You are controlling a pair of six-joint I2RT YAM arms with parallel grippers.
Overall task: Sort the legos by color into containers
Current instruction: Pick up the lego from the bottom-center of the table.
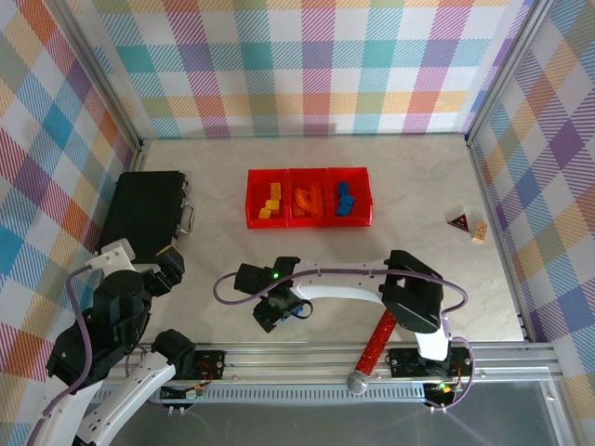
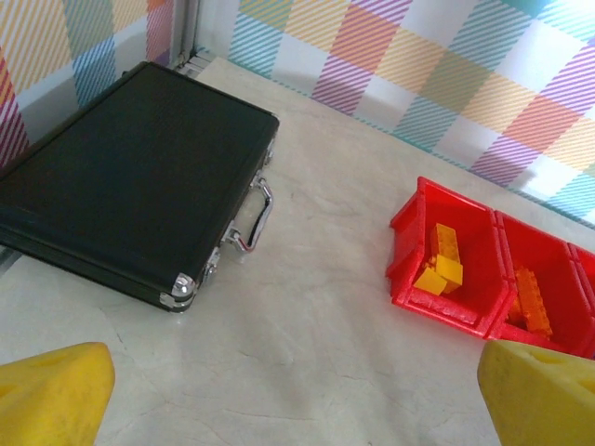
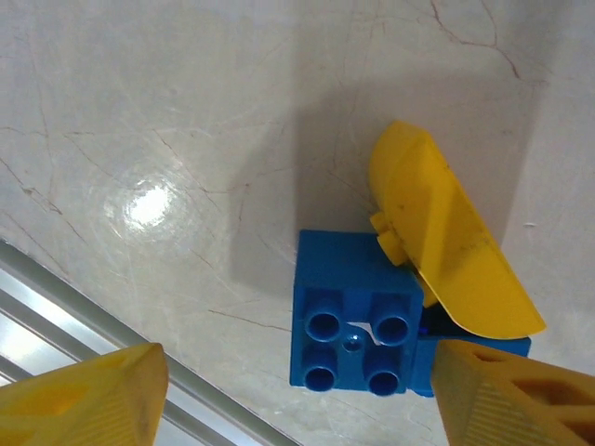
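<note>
from above, the right gripper (image 1: 275, 312) sits low over the table (image 1: 418, 186), stretched across toward the left arm's side, with a speck of blue at its tip. the three red bins (image 1: 308, 223) lie ahead of it, side by side. yellow bricks (image 1: 271, 204) are in the left one, orange bricks (image 1: 311, 200) in the middle and blue bricks (image 1: 345, 201) in the right. the left gripper (image 1: 170, 261) hangs near the corner of a black case (image 1: 139, 214). far off to the right gripper's right lie a tan block (image 1: 480, 232) and a dark triangle (image 1: 457, 220), just beside each other.

in the left wrist view, the left gripper's yellow fingertips (image 2: 51, 395) stand wide apart with bare table between them. the case lies ahead to its left, handle turned toward the bins. ahead to its right, the nearest bin holds the yellow bricks and the next one the orange.

in the right wrist view, the right gripper's fingertips (image 3: 84, 400) are spread apart. a blue brick (image 3: 353, 321) lies on the table between them, nearer the finger at the right of the view, studs facing the camera. a yellow curved piece (image 3: 446, 242) leans on its far side, touching it. it is unclear whether that finger touches the blue brick. a metal rail (image 3: 93, 325) runs beside the other finger.
</note>
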